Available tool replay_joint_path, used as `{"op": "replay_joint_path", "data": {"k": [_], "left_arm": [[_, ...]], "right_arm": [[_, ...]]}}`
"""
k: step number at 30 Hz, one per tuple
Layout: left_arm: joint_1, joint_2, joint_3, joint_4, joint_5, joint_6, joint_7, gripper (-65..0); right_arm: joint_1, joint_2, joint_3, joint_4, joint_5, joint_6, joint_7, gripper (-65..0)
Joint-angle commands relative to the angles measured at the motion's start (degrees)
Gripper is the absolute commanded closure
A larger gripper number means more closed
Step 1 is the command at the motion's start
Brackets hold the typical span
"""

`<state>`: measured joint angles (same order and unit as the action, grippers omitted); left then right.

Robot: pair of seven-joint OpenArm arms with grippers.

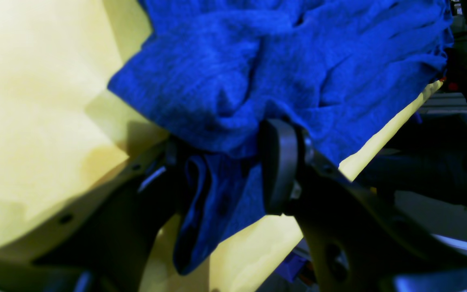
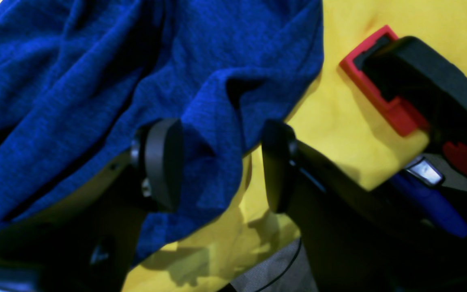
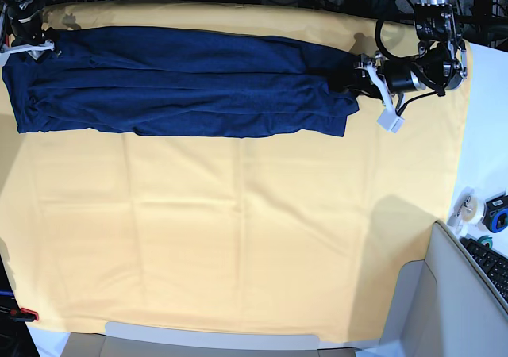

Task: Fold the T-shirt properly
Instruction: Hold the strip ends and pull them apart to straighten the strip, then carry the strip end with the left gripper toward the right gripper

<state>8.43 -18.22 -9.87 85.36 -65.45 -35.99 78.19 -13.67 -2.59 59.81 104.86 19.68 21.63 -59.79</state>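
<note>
Navy knit, the T-shirt (image 3: 175, 83) lies stretched across the yellow cloth (image 3: 238, 230); left end effector (image 1: 227, 162) and right end effector (image 2: 221, 162) both stand parted around its edges.

Yellow table cloth (image 3: 238, 238); red-black clamp (image 2: 383, 93); keyboard (image 3: 494, 266).

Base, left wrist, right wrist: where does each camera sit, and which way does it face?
Base: overhead, looking down on the yellow cloth and the T-shirt stretched along its far edge; both arms show at the shirt's ends.
Left wrist: on the left arm, looking past the left gripper, shirt fabric between its pads.
Right wrist: on the right arm, looking past the right gripper at a shirt edge and a red-and-black clamp.
Shared: all show shirt and cloth.
</note>
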Motion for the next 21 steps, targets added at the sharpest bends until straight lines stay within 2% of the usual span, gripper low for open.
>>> {"op": "replay_joint_path", "data": {"k": [1, 6, 11, 15, 16, 18, 20, 21], "left_arm": [[-0.21, -0.2, -0.02, 0.48, -0.62, 0.08, 0.62, -26.0], [-2.05, 2.44, 0.07, -0.66, -0.62, 0.08, 1.06, -26.0], [-4.25, 2.7, 0.07, -7.08, -0.7, 0.08, 0.71, -25.7], [-5.04, 2.79, -0.02, -7.87, -0.79, -0.1, 0.62, -24.0], [-5.04, 2.79, -0.02, -7.87, -0.79, -0.8, 0.62, -21.4], [-5.04, 2.79, -0.02, -7.87, -0.79, -3.79, 0.88, -12.1], [-5.04, 2.79, -0.02, -7.87, -0.79, -4.01, 1.06, 0.0], [-5.04, 2.79, 0.07, -7.78, -0.79, -4.01, 1.06, 0.0]], "right_arm": [[-0.17, 0.61, 0.19, 0.59, 0.41, 0.13, 1.11, -30.7], [0.0, 0.7, 0.19, -3.19, 0.58, 0.22, 1.11, -30.7], [-0.17, 0.7, 0.19, -4.07, 0.67, 0.22, 1.11, -30.7], [-0.17, 0.7, 0.19, -3.98, 0.67, 0.22, 1.11, -30.7], [-0.17, 0.7, 0.19, -3.98, 0.67, 0.22, 1.11, -30.7], [-0.17, 0.7, 0.19, -3.98, 0.67, 0.22, 1.11, -30.7], [-0.17, 0.7, 0.19, -3.89, 0.67, 0.22, 1.11, -30.7], [-0.17, 0.7, 0.19, -3.8, 0.67, 0.22, 1.11, -30.7]]}}
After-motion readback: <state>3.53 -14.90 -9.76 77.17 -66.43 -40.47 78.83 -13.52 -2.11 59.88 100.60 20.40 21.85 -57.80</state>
